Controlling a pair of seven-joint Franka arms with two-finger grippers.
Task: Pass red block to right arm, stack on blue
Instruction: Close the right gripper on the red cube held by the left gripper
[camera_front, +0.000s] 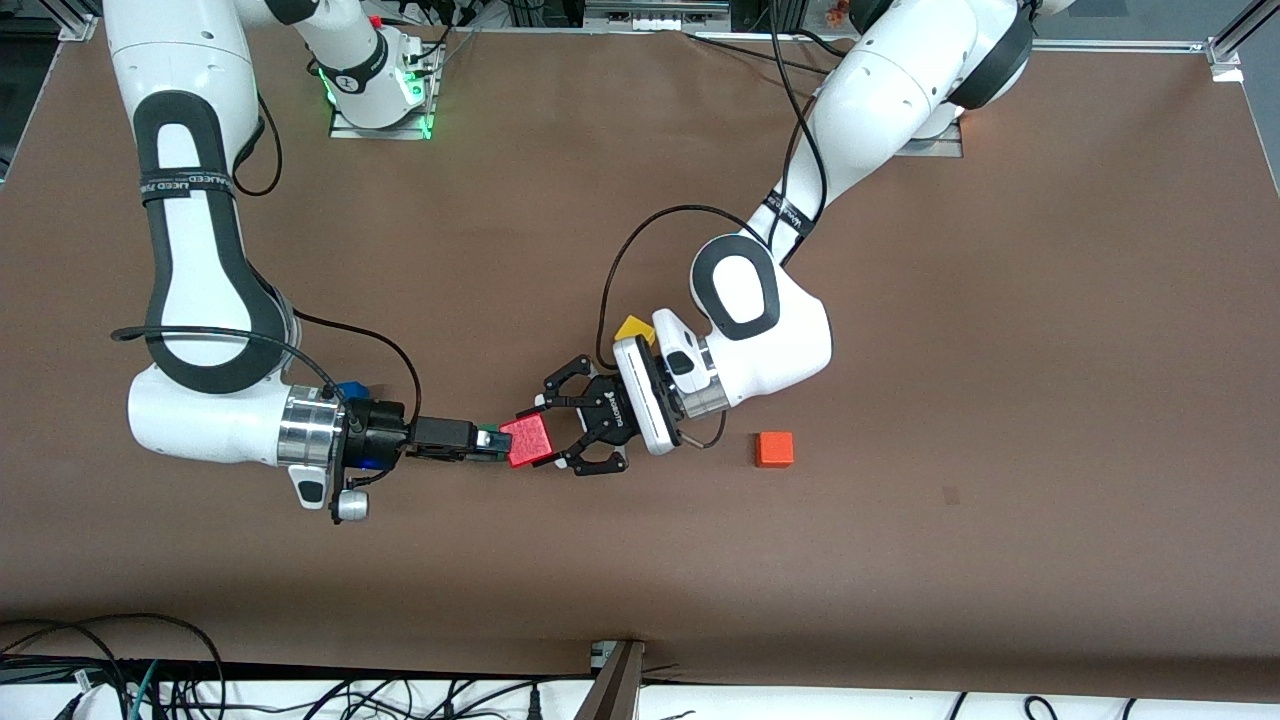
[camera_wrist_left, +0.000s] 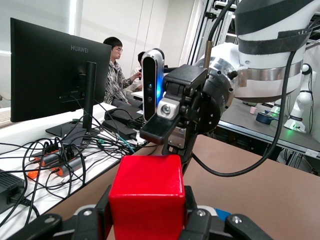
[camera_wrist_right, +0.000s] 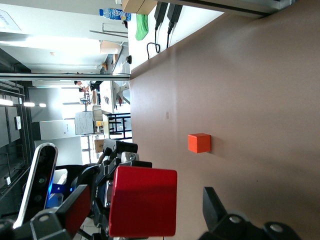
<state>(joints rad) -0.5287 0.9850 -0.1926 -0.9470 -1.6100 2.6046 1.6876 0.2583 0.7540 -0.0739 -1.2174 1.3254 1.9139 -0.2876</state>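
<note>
Now, mid-table: both grippers meet in the air over the brown table, level with each other.
Red block: up between the two grippers, off the table surface.
Left gripper: black linkage claw closed on the red block; in its wrist view the block fills the lower middle with a finger pressed to each side.
Right gripper: slim black fingers reach up to the block's edge; they are spread wide, not clamped on it.
Blue block: mostly hidden by the right arm's wrist, only a corner showing.
Green block: a sliver shows beside the right fingers, the rest covered.
Yellow block: partly hidden by the left wrist.
Orange block: fully visible, near the left wrist.
</note>
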